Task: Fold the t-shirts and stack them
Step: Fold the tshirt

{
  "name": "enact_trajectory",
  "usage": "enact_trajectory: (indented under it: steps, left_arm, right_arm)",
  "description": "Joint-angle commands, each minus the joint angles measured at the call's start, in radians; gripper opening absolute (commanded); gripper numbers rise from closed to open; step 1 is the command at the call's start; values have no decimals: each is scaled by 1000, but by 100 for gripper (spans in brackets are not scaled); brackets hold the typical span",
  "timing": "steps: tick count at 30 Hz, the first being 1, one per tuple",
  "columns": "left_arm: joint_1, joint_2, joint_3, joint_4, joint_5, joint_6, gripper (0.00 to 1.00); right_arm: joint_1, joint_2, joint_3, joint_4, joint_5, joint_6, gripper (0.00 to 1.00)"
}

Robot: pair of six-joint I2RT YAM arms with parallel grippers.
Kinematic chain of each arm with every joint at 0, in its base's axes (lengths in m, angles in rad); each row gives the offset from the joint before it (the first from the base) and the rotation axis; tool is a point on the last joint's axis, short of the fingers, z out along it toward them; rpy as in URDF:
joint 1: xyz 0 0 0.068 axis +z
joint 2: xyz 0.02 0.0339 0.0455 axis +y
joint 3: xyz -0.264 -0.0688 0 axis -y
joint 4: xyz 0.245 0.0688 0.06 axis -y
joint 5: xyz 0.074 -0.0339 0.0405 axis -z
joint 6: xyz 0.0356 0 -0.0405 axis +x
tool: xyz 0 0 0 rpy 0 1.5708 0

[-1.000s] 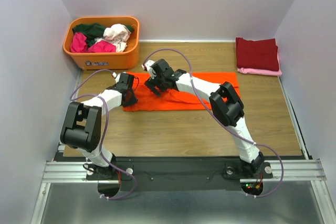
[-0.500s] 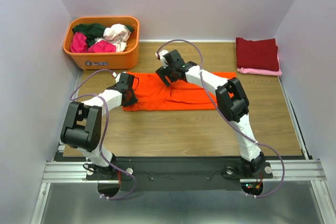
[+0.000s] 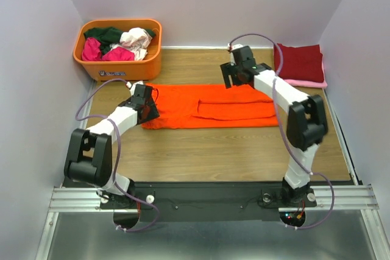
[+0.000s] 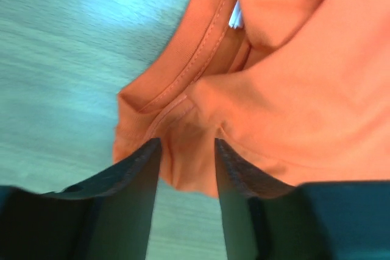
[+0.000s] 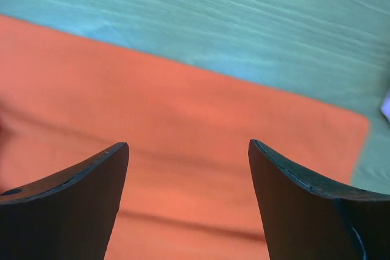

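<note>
A bright orange t-shirt (image 3: 207, 108) lies as a long folded band across the middle of the table. My left gripper (image 3: 148, 106) is low at its left end. In the left wrist view its jaws (image 4: 186, 144) stand apart, astride the collar corner of the orange t-shirt (image 4: 292, 89), without pinching it. My right gripper (image 3: 231, 80) hovers over the shirt's far edge, right of centre. Its jaws (image 5: 189, 144) are wide open, and the orange t-shirt (image 5: 183, 108) and bare table show below them. Folded dark red t-shirts (image 3: 298, 62) rest on a pink one (image 3: 301, 83) at the back right.
An orange plastic tub (image 3: 119, 68) at the back left holds crumpled dark green (image 3: 103, 33), magenta (image 3: 100, 50) and whitish-pink (image 3: 137, 39) shirts. Grey walls close in the table on the left, back and right. Bare wood (image 3: 213, 150) lies between the shirt and the arm bases.
My right gripper has swept from above the shirt's left-middle to its far edge right of centre. The left jaws have widened at the collar corner, and the shirt now lies flatter.
</note>
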State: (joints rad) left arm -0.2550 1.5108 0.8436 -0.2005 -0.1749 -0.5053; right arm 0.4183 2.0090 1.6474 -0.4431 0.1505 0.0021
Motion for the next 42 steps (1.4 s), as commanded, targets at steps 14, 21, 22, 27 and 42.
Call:
enact_trajectory:
  steps: [14,21,22,27,42]
  left_arm:
    - [-412,-31,198,35,75,19,61]
    - [-523,256,397,56,114,111,59]
    - [-527,276,414,56,117,116,59]
    - [-550,356,499,55,152,117,59]
    - [-560,440,511,85,215,36,60]
  right_arm:
    - [-239,-495,-567,-63,-21,268,74]
    - [-306,-466,-578,-55,-111,331,71]
    - [-315,-461,-580,-54,-112,338,71]
    - [-363,-451,-604,-39,-146,400,71]
    - [-378,-469,-689,49,-204,573,78]
